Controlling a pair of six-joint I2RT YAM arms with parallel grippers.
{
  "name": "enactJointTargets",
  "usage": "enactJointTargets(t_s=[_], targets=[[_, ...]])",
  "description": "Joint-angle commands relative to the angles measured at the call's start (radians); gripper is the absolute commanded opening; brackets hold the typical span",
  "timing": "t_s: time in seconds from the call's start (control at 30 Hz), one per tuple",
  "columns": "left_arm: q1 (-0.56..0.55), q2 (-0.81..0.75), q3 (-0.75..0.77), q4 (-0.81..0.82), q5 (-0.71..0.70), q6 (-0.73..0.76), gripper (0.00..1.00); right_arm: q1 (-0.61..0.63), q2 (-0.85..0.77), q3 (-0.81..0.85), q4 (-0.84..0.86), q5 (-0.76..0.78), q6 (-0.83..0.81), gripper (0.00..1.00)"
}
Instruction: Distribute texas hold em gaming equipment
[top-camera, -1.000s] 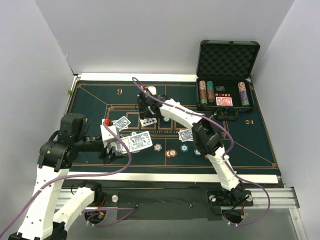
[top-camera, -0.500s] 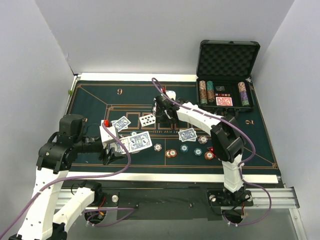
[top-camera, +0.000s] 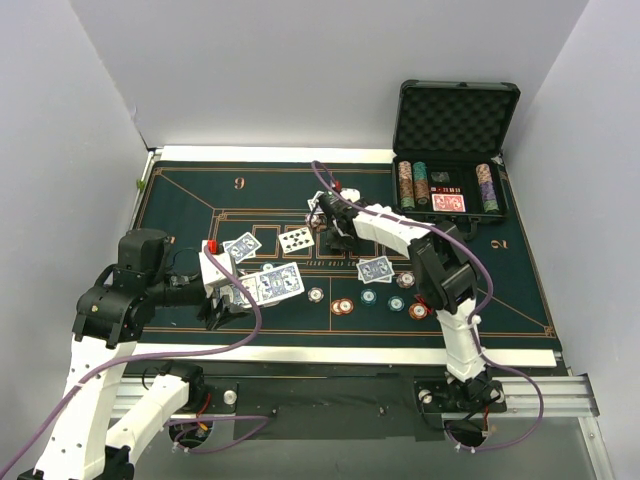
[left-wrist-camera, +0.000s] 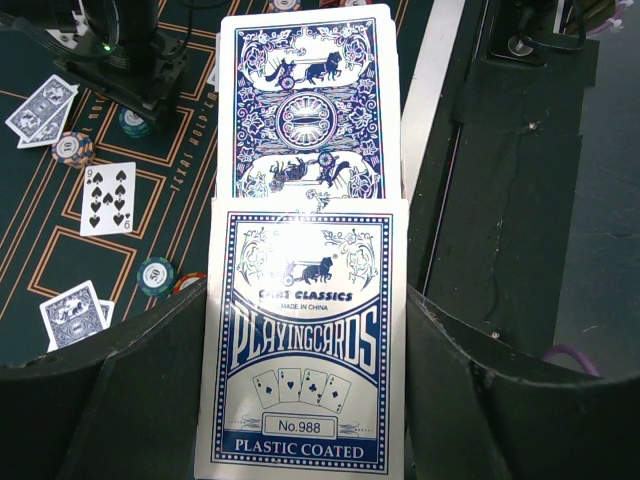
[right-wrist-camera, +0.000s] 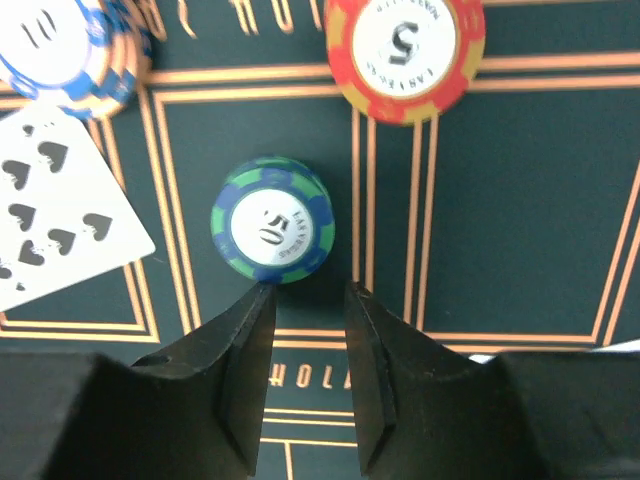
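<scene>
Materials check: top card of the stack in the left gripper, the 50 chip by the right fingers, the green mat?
Top card: coated paper, it seems; its print reads "plastic coated" and glare sits near its top.
50 chip: moulded plastic or clay composite, can't tell which; dull green-blue rim, smooth white printed inlay.
Mat: matte dark green, likely felt or printed fabric; no shine, flat orange lines.

I read PLAYINGCARDS, MADE IN CHINA, No.988 and PLASTIC COATED on the front of the blue-backed deck (left-wrist-camera: 305, 350), 50 on the green-and-blue chip (right-wrist-camera: 272, 220), 5 on the red-and-yellow chip (right-wrist-camera: 405, 45), 9 on the spade card (left-wrist-camera: 108, 198), 9 and 2 printed on the green felt (top-camera: 180, 200)
</scene>
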Motion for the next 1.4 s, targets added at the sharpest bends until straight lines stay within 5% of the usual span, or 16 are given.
enactJointTargets(t_s=[0.0, 0.9, 1.37], targets=[[0.005, -0.002, 0.033, 0.040, 0.025, -0.005, 0.30, -0.013, 0.045, 0.052, -0.004, 0.005, 0.011, 0.29], [0.005, 0.027, 0.029, 0.059, 0.019, -0.007, 0.30, -0.079, 0.286, 0.448, -0.110, 0.040, -0.045, 0.24], [0.005, 0.013, 0.029, 0.068, 0.025, -0.021, 0.30, 0.007, 0.065, 0.178, -0.005, 0.036, -0.012, 0.29]])
